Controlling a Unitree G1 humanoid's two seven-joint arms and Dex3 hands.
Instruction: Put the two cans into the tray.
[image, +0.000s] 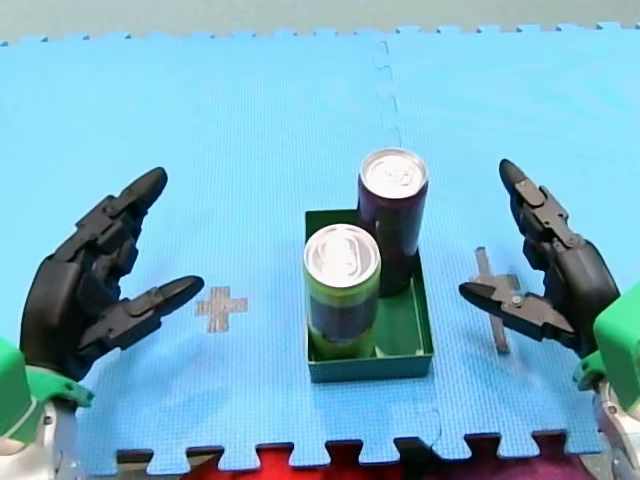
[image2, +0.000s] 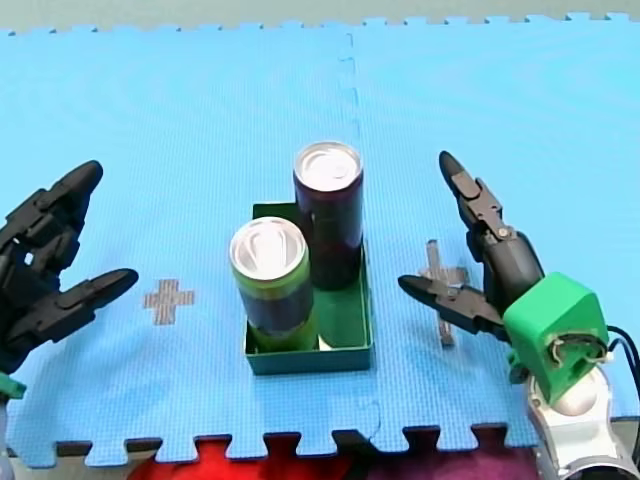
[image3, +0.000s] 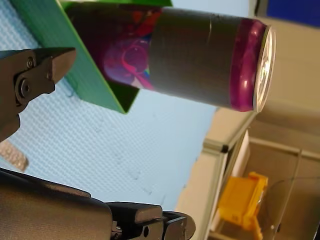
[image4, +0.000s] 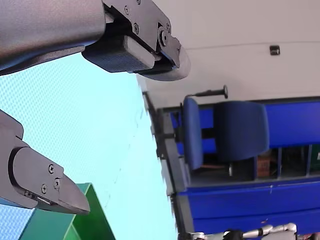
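Status: the green can (image: 342, 290) and the purple can (image: 392, 225) both stand upright in the tray (image: 370, 367). Placement appears complete, and no step seems to be left beyond clearing the arms. The left hand (image: 85, 290) holds nothing; the tray lies well off to its right. The right hand (image: 560, 275) holds nothing; the tray lies near on its left, with the purple can the closer one.

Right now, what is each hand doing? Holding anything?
Left hand: open, holding nothing, on the left of the green tray.
Right hand: open, holding nothing, on the right of the tray.
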